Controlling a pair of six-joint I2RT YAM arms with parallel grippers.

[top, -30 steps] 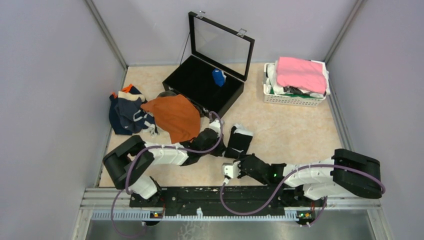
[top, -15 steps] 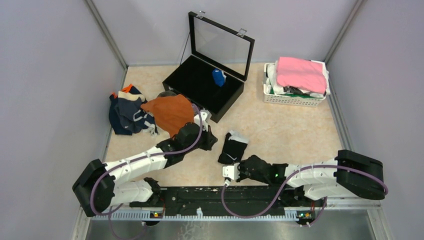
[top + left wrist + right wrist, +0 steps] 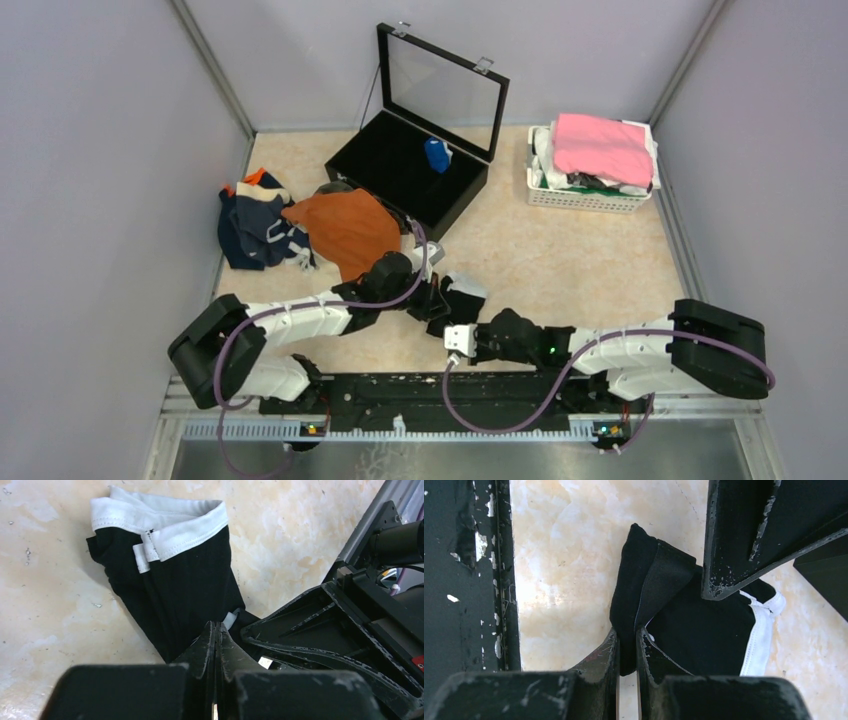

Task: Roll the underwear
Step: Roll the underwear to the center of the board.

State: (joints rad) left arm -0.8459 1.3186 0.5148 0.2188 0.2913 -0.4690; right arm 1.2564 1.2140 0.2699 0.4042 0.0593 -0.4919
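Observation:
The black underwear [image 3: 462, 297] with a white waistband lies bunched on the table between the two arms. In the left wrist view, the black underwear [image 3: 190, 585] has its waistband at the far end. My left gripper [image 3: 216, 626] is shut with nothing between its jaws, and its tips sit at the cloth's near end. My right gripper [image 3: 628, 636] is shut on a fold of the black underwear [image 3: 694, 625] at its edge. From above, the left gripper [image 3: 437, 300] and the right gripper [image 3: 466, 322] are close together at the garment.
More clothes lie at the left: a large rust-orange cloth [image 3: 345, 232] and a navy heap [image 3: 252, 225]. A blue cloth [image 3: 437, 154] sits in the open black box [image 3: 400, 175]. A white basket [image 3: 590, 197] holds a pink cloth [image 3: 600, 148]. The metal rail [image 3: 400, 395] runs along the near edge.
The left arm swung away to the left, then came back to the black underwear. The garment has shifted left and bunched up shorter. The right gripper has kept its hold and edged left.

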